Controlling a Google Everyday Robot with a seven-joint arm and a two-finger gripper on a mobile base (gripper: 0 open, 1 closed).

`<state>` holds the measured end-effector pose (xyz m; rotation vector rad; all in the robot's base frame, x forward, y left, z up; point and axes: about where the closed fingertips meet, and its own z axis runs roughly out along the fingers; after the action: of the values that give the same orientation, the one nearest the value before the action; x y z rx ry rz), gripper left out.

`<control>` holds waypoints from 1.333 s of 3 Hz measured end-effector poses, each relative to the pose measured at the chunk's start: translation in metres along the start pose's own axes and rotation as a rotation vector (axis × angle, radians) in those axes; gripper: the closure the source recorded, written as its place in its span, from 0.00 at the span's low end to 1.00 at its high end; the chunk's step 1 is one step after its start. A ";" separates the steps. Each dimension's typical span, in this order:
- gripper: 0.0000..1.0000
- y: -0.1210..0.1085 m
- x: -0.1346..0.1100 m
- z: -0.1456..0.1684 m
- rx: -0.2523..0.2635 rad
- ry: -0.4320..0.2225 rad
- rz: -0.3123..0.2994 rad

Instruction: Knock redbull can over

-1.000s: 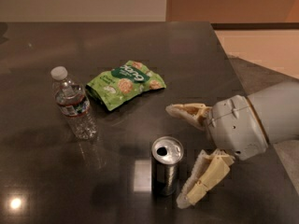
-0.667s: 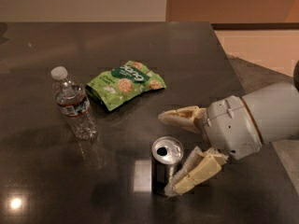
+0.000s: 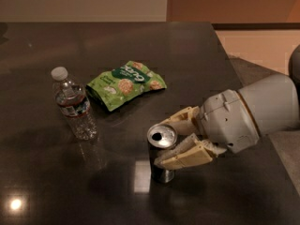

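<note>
Silvery redbull can (image 3: 162,172) stands upright at the near part of the dark table (image 3: 140,46), between the spread fingers of my gripper (image 3: 165,142). I would push high on its side, with a short sweep, so it does not roll to the water bottle (image 3: 74,105) or the green snack bag (image 3: 125,83) farther back.

Dim indoor scene with a warm yellow-brown cast. Light comes from above: a small round hot spot sits on the dark table (image 3: 140,46) near the lower left corner, and a pale rectangular glare patch lies just left of the can (image 3: 161,170). A soft sheen runs across the table's far half. The can's lid catches the light and reads bright silver. The bottle (image 3: 72,104) throws a faint mirrored reflection toward the viewer. The pincer (image 3: 161,144), fingers apart at the can on the right side, is bright on top and shaded underneath.
</note>
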<state>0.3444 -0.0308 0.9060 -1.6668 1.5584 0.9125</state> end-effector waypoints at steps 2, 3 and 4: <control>1.00 -0.019 -0.020 -0.027 0.000 0.259 0.003; 1.00 -0.021 -0.019 -0.029 -0.020 0.455 0.009; 1.00 -0.020 -0.007 -0.031 -0.029 0.650 -0.009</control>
<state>0.3658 -0.0522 0.9285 -2.1173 1.9447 0.3933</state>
